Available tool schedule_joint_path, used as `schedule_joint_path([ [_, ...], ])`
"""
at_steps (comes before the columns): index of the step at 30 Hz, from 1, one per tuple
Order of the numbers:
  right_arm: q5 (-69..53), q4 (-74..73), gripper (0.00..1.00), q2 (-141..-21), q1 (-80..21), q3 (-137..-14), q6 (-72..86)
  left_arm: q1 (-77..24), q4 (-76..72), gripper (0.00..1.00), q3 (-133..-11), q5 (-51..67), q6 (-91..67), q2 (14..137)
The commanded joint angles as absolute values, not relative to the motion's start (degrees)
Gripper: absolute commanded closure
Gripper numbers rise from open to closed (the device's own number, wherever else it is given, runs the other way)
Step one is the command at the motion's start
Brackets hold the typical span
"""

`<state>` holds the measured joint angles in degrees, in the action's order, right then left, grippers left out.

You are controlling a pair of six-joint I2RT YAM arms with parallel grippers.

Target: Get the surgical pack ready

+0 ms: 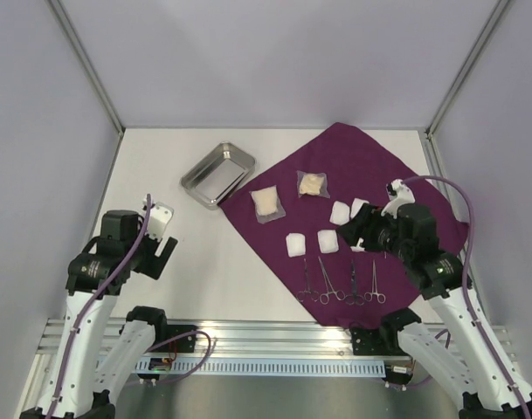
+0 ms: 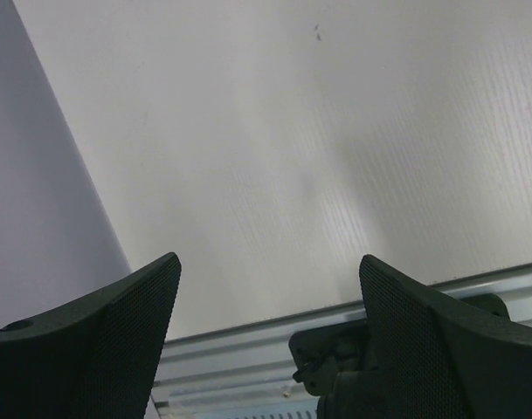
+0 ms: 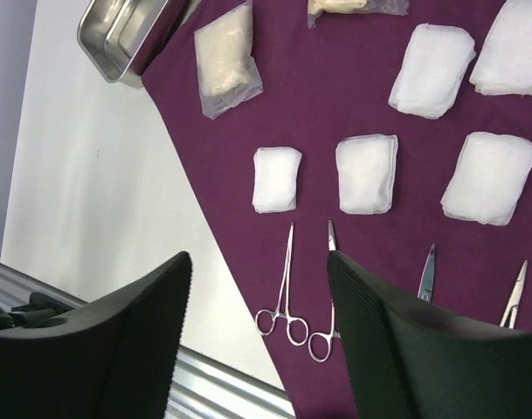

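Note:
The surgical pack lies unpacked. A dark purple cloth (image 1: pixel 370 170) is spread flat at the centre right, and the steel tray (image 1: pixel 217 175) sits on the bare table just off its left corner. Several white gauze pads (image 1: pixel 296 244) and two clear gauze packets (image 1: pixel 267 203) rest on the cloth. Several steel clamps (image 1: pixel 327 284) lie in a row near its front edge. My right gripper (image 1: pixel 353 236) hovers open over the pads; in the right wrist view it (image 3: pixel 259 257) frames the leftmost clamp (image 3: pixel 286 279), and one finger (image 3: pixel 397 340) hides part of another. My left gripper (image 1: pixel 163 237) (image 2: pixel 270 262) is open and empty above the table.
White walls with metal corner posts (image 1: pixel 91 74) close in the table on three sides. An aluminium rail (image 1: pixel 283 336) runs along the near edge, seen also in the left wrist view as the rail (image 2: pixel 248 336). Bare white tabletop (image 1: pixel 231 262) lies between the left arm and the cloth.

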<state>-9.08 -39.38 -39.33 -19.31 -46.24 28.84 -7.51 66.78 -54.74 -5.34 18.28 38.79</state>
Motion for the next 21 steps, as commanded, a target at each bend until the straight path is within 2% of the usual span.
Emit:
schedule_joint_path([
  [1,-7.56,-37.71,0.37,-40.16,-19.25,-47.28,27.61,-7.56,68.29,0.09,-57.04,-0.26,18.54,39.81],
  [3,-7.21,-37.62,0.41,-41.39,-19.25,-48.25,27.16,-7.56,67.59,0.09,-57.65,1.3,19.33,40.95],
  [4,-7.64,-37.18,0.46,-42.09,-19.34,-48.34,27.59,-7.56,67.41,0.09,-58.53,2.01,19.51,41.48],
  [10,-18.53,-28.94,0.52,-52.27,-19.25,-44.31,29.53,-7.56,66.45,0.16,-66.18,8.78,18.9,51.4],
  [14,-25.21,-19.02,0.62,-69.29,-19.25,-43.94,30.76,-7.56,62.51,0.16,-64.0,12.9,17.67,54.4],
  [17,-26.63,-15.31,0.68,-76.27,-19.34,-46.4,30.76,-7.56,60.82,0.15,-61.71,14.24,18.45,55.45],
  [21,-27.59,-13.89,0.66,-86.54,-19.34,-49.04,30.15,-7.56,60.12,0.14,-62.13,13.79,19.86,58.88],
])
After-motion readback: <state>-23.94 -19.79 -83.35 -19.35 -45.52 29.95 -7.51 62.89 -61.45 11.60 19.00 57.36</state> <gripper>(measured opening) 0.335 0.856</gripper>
